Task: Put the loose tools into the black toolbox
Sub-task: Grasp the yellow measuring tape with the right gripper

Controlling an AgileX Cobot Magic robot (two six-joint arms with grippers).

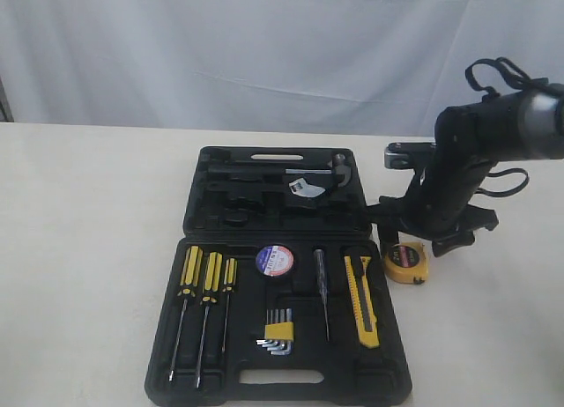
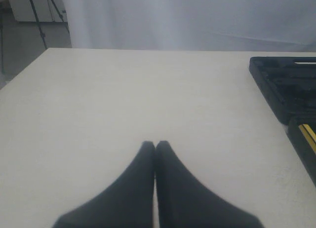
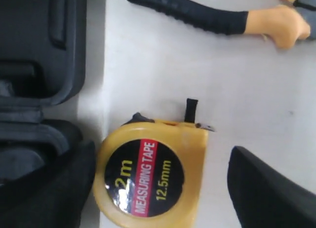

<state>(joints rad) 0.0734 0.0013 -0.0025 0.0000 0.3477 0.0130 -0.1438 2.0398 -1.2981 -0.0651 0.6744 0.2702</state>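
Observation:
The black toolbox (image 1: 172, 336) lies open on the table. In its tray sit the black tape roll with a blue-white label (image 1: 274, 260) and the yellow-and-black utility knife (image 1: 361, 299). The yellow tape measure (image 1: 407, 263) (image 3: 150, 176) rests on the table just right of the box. My right gripper (image 1: 423, 244) (image 3: 160, 156) is open and straddles it, one finger close against it and the other apart. The pliers (image 3: 207, 16), black and orange handled, lie on the table beyond the tape measure. Over bare table left of the toolbox (image 2: 281, 85), my left gripper (image 2: 155, 145) is shut on nothing.
Three yellow-black screwdrivers (image 1: 204, 284), a hex key set (image 1: 278, 329) and a thin probe (image 1: 322, 292) sit in the tray. A hammer (image 1: 304, 172) lies in the lid half. A white curtain hangs behind the table. The table's far left edge (image 2: 24, 70) shows.

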